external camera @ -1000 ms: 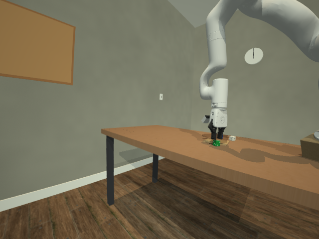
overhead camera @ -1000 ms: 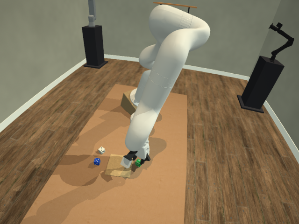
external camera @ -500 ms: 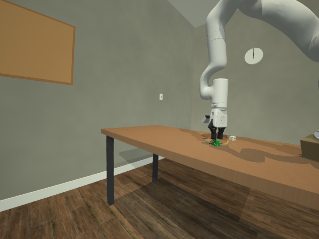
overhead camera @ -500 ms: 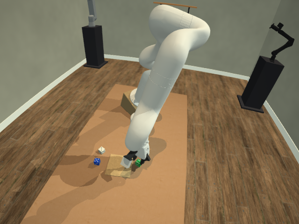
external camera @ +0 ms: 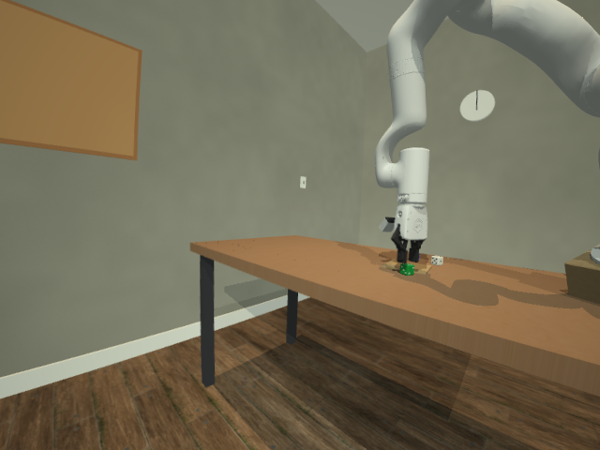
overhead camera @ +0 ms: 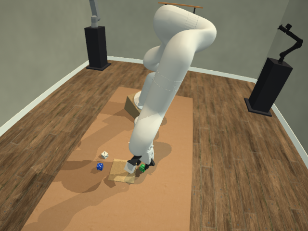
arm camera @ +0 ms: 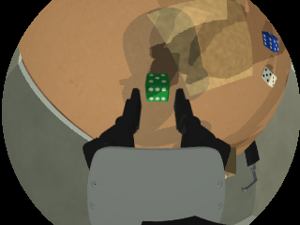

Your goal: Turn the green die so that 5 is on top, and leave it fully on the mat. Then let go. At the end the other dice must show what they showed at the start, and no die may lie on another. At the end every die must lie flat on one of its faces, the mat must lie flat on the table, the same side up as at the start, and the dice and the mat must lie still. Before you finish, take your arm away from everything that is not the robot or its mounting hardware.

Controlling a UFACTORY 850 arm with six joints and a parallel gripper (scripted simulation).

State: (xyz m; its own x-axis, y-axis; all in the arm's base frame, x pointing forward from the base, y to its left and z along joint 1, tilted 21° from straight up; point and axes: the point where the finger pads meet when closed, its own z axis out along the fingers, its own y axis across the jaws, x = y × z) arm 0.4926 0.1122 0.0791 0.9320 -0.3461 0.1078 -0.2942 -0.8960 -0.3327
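Note:
The green die (overhead camera: 142, 168) (external camera: 407, 269) (arm camera: 157, 88) lies flat on the table just off the right edge of the tan mat (overhead camera: 119, 169) (external camera: 422, 269) (arm camera: 219, 44). In the wrist view its top face shows several white pips. My gripper (overhead camera: 143, 164) (external camera: 407, 257) (arm camera: 157, 97) hangs straight above the die with its fingers partly open. The fingertips stand on either side of the die, a little above it, and hold nothing. The white die (overhead camera: 104, 154) (external camera: 437, 260) (arm camera: 269, 77) and the blue die (overhead camera: 99, 166) (arm camera: 270, 40) lie on the table left of the mat.
The arm's brown base block (overhead camera: 130, 105) (external camera: 581, 278) stands at the far end of the table. The table's long edge (external camera: 291, 278) runs well away from the green die. Two black pedestals (overhead camera: 96, 47) (overhead camera: 269, 86) stand on the floor.

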